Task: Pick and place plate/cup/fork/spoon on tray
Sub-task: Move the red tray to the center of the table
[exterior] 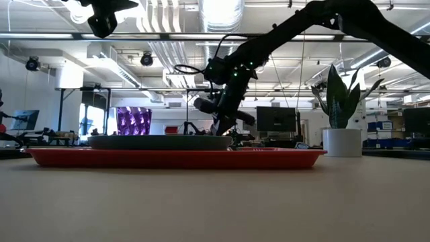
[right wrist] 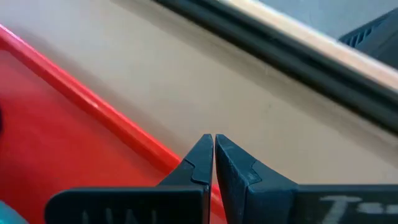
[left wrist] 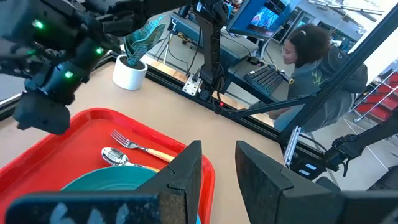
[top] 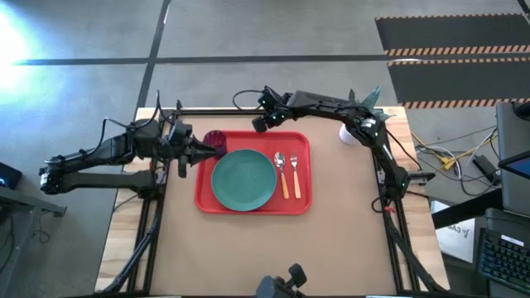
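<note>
High view: round teal plate [top: 243,179], fork [top: 293,172] and spoon [top: 281,170] lie on the red rectangular tray [top: 302,203]; left gripper [top: 199,150], parted, beside the purple cup [top: 216,141], could topple it; right gripper [top: 259,124] closed.

Tan table [top: 273,248], red tray [top: 303,205], white plant pot [top: 349,133]

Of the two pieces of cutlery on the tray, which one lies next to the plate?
The spoon: its rounded bowl lies beside the plate, while the tined fork lies on its other side, nearer the tray edge.
</note>
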Action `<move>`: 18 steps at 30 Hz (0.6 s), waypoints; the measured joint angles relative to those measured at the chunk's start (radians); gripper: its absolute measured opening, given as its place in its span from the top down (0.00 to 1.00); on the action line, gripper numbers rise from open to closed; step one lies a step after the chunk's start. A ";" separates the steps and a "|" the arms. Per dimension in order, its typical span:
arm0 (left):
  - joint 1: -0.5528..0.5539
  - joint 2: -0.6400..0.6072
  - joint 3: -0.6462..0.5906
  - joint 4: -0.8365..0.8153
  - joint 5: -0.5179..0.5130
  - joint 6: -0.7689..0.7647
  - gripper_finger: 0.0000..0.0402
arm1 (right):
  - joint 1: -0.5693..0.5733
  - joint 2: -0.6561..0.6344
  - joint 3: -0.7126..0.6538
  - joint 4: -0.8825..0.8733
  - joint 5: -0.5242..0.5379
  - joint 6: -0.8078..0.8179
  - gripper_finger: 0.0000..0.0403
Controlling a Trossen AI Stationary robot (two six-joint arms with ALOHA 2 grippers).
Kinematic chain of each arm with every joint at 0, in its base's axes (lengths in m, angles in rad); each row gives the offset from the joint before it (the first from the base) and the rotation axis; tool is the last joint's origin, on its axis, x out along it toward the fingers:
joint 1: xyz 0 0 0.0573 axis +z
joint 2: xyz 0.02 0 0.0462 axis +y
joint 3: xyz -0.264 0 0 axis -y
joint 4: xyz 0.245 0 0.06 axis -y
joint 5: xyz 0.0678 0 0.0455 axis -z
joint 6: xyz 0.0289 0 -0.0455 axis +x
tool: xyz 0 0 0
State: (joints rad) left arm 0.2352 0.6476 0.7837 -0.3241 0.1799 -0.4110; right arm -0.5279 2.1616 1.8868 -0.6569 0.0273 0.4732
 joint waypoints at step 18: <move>0.000 0.000 -0.003 -0.009 0.000 0.000 0.80 | 0.022 0.000 -0.060 -0.019 0.052 0.026 0.98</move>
State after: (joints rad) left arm 0.2352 0.6476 0.7812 -0.3331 0.1799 -0.4107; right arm -0.5056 2.1615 1.8267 -0.6758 0.0795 0.4992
